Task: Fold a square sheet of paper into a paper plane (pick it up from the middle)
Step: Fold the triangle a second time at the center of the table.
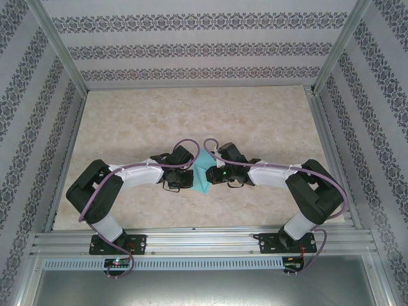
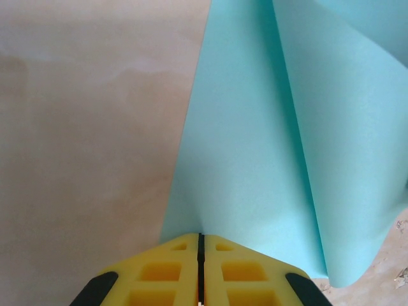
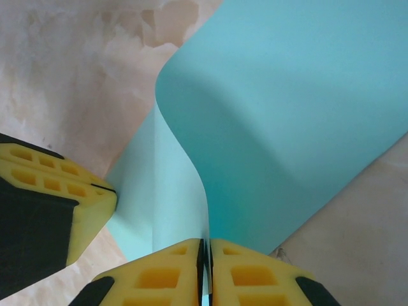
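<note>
Two pinch points, both on one sheet. Nearest the left wrist camera, the left gripper (image 2: 199, 241) has its yellow pads (image 2: 162, 273) nearly together with a small gap, and the lower edge of the square sheet of paper (image 2: 255, 159) runs into the seam: clamped on paper. The right gripper (image 3: 207, 245) reads likewise: pads nearly closed, a thin teal edge caught in the slit between them. Beyond those pads the sheet rises and bends in a loose S-curve, one flap bowing over the other; no sharp crease shows along that bend. From above, the sheet sits between the two wrists over the middle of the table (image 1: 191, 115); whether it touches the surface cannot be told.

Handling, as judged: very light, thin, limp; it curls under its own weight and offers no stiffness away from a grip. Smooth face, so likely to slide through the pads if pulled sideways. Creases and tears easily; a stray pinch would leave a mark. Best hold is at an edge or along an intended fold line, pads flat, grips kept apart so the sheet draws taut between them.
</note>
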Robot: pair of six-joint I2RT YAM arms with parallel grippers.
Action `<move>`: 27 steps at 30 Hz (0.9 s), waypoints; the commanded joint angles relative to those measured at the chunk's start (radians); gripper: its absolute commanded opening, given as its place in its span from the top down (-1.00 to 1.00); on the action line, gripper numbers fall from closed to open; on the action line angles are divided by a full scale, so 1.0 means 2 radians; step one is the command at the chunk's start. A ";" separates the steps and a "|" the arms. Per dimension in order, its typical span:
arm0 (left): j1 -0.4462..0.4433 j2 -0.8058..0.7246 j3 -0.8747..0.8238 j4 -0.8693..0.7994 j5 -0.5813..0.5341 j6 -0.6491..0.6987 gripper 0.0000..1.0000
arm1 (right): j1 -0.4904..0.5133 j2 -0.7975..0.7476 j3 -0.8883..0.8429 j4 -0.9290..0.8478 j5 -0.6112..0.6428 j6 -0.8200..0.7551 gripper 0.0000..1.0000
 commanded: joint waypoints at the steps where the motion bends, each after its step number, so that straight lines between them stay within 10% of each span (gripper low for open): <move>1: 0.000 0.007 0.007 -0.027 -0.010 0.012 0.78 | -0.003 0.013 0.018 -0.018 0.014 -0.016 0.75; 27: -0.001 0.007 0.011 -0.033 -0.012 0.013 0.78 | -0.005 0.042 0.039 -0.037 0.035 -0.025 0.74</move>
